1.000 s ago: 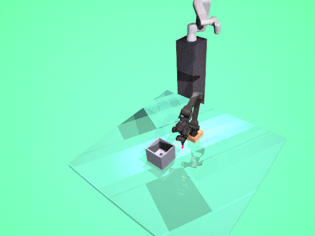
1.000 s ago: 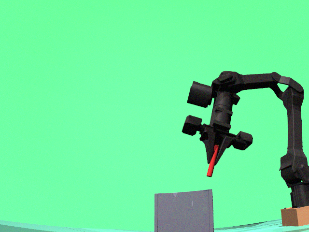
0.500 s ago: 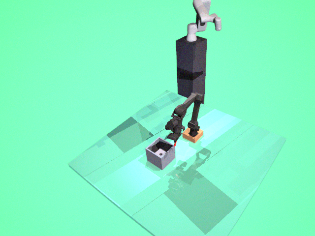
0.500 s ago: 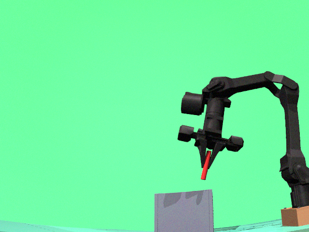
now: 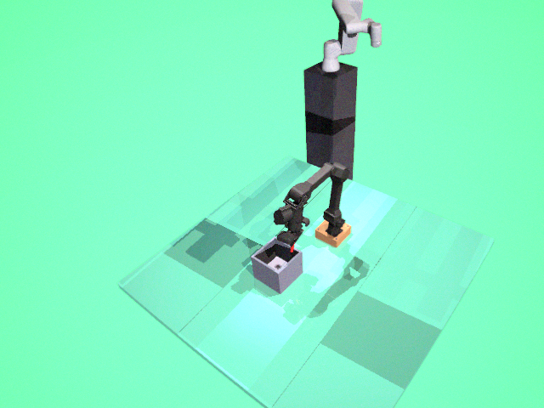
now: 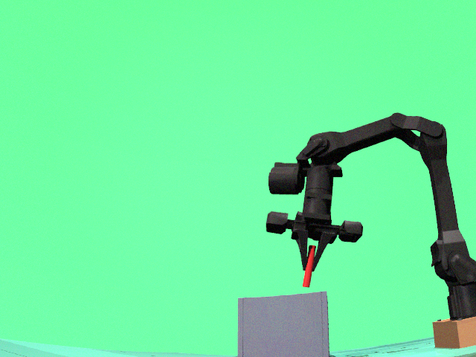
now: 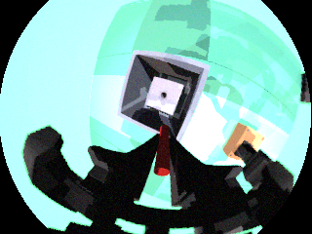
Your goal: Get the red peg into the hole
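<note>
Above the box (image 5: 291, 275) (image 6: 283, 326) (image 7: 128, 90), its foot cut off in the exterior view, the nearly closed gripper (image 5: 292, 242) (image 6: 309, 268) (image 7: 164, 137) grips the tilted red peg (image 5: 291, 248) (image 6: 308, 271) (image 7: 163, 151), mostly hidden from the top, and farther from the box stands the arm's wooden base (image 5: 324, 237) (image 6: 445, 335) (image 7: 233, 138)

The pincer (image 5: 291, 244) (image 6: 309, 268) (image 7: 164, 137) has carried the red peg (image 5: 291, 248) (image 6: 309, 271) (image 7: 162, 155) over toward the box (image 5: 290, 277) (image 6: 283, 326) (image 7: 126, 93).
</note>
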Robot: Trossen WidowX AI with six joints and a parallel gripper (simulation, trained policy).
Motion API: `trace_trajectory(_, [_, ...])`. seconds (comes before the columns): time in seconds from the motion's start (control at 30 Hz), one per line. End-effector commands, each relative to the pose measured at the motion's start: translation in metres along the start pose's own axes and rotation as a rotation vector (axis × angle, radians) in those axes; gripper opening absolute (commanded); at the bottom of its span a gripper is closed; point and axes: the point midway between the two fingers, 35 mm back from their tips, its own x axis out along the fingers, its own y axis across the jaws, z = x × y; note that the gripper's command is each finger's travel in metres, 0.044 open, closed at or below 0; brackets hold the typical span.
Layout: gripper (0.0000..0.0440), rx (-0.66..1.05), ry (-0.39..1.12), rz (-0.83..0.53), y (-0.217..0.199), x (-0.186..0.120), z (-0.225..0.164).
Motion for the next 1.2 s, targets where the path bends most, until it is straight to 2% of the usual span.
trace_trajectory(0.0, [0.0, 0.003, 0.006, -0.01, 0.002, 0.004, 0.007])
trace_trajectory(0.53, [0.0, 0.007, 0.026, -0.064, 0.007, 0.043, 0.042])
trace_trajectory(1.17, [0.0, -0.051, 0.079, -0.078, 0.018, 0.101, 0.052])
